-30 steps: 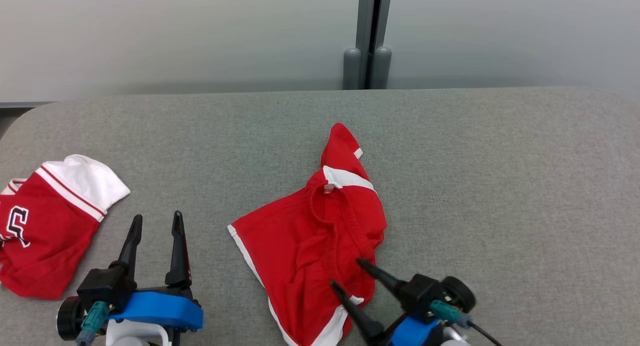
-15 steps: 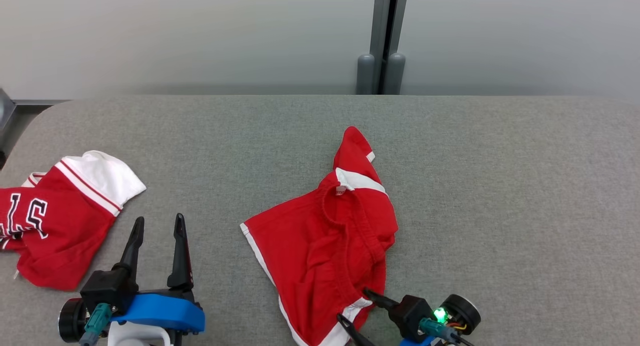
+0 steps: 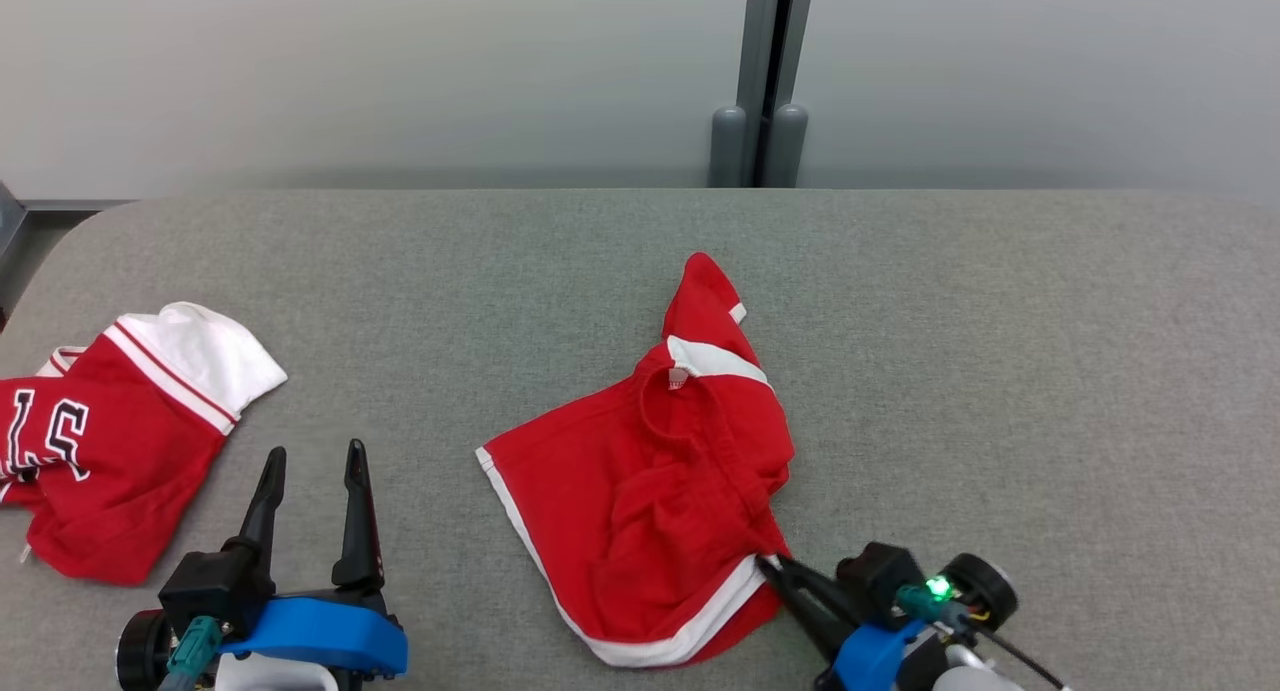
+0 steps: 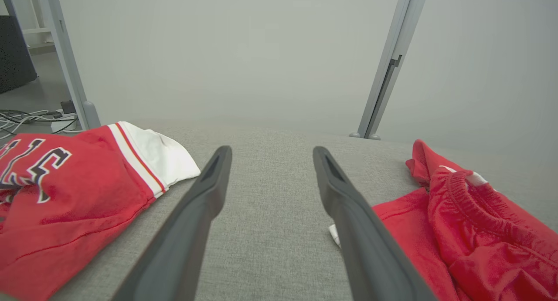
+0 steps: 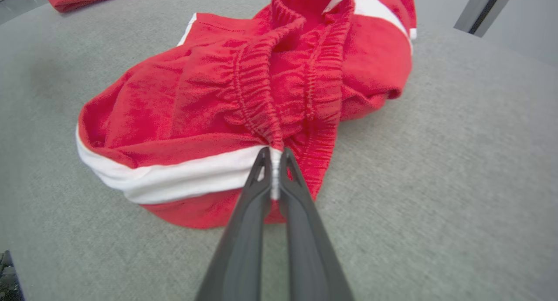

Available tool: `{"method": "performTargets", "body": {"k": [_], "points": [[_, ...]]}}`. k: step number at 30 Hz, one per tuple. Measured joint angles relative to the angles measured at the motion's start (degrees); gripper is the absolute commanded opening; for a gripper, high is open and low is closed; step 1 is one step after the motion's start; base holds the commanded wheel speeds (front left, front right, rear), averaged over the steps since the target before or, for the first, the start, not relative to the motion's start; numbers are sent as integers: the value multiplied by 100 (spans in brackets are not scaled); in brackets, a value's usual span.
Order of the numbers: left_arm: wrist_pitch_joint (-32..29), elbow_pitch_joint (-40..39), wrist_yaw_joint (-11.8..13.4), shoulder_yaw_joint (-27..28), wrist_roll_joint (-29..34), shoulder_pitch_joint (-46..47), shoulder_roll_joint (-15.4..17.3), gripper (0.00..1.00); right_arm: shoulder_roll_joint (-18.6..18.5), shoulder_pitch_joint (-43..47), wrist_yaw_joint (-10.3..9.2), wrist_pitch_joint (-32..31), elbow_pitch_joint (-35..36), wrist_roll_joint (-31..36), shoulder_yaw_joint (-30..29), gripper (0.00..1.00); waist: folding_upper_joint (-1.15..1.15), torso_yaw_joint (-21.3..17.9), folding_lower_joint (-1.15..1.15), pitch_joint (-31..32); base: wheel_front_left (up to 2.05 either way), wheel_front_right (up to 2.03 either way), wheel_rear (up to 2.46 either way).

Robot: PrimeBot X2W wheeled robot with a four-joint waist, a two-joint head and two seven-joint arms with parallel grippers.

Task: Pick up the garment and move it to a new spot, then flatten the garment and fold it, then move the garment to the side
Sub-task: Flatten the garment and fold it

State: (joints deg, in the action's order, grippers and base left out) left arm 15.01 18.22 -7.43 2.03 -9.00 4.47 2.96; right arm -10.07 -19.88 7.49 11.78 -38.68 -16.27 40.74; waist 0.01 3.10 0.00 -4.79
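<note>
Two pincers sit at my near edge of the counter (image 3: 1000,371). The right pincer (image 3: 775,568), at 5 o'clock in the head view, is clamped on the white-banded hem corner of the red shorts (image 3: 650,471). Its wrist view shows the fabric pinched right at the tips, where the gathered waistband runs in. The left pincer (image 3: 314,449), at 7 o'clock, stands spread wide and holds nothing.

From the right pincer the shorts spread away toward 11 o'clock, crumpled near the middle of the counter. Their long axis runs roughly 6 to 12, with the far leg tip leaning toward 1. The right arm is plainly the nearer one. The shorts' near-left corner lies at the left pincer's 3 o'clock, apart from it.

I judge the lift belongs to the right arm, and that it should draw up and back along that axis so the bulk trails out instead of bunching. Off at 9 o'clock lies a red-and-white jersey (image 3: 100,441), well apart from the shorts.
</note>
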Motion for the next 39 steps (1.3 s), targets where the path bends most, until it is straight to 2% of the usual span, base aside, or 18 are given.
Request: {"method": "performTargets", "body": {"k": [7, 12, 16, 17, 18, 27, 34, 39], "points": [[0, 3, 0, -8, 0, -38, 0, 100, -346, 286, 0, 193, 230, -126, -1058, 0, 0, -208, 0, 62, 0, 0, 0], [0, 10, 0, 21, 2, -34, -2, 100, -584, 694, 0, 146, 472, 16, -1769, 0, 0, -308, 0, 54, 0, 0, 0], [0, 10, 0, 41, 2, -31, -2, 100, -602, 968, -1, -13, 612, 67, -2169, 0, 0, -362, -1, 40, 0, 0, 0], [0, 12, 0, 51, 2, -31, -2, 100, -552, 1016, 0, -10, 681, 66, -2237, 88, 0, -375, -1, 37, 0, 0, 0], [0, 14, 0, 64, 2, -32, -4, 100, -487, 1042, 0, -9, 747, 67, -2277, 100, 0, -390, 0, 35, 0, 0, 0], [0, 22, 0, 107, 53, -48, -3, 100, -216, 1073, 0, 301, 1703, 283, -2727, 100, 0, -495, 0, 13, 0, 0, 0], [0, 15, 0, 129, 92, -45, -4, 100, 360, 1139, 0, 324, 2826, 576, -3097, 100, 0, -505, 0, -14, 0, 0, 0], [0, 23, 0, 123, 100, -49, -4, 100, 598, 1484, 0, 325, 3110, 832, -3123, 100, 0, -464, 0, -3, 0, 0, 0]]}}
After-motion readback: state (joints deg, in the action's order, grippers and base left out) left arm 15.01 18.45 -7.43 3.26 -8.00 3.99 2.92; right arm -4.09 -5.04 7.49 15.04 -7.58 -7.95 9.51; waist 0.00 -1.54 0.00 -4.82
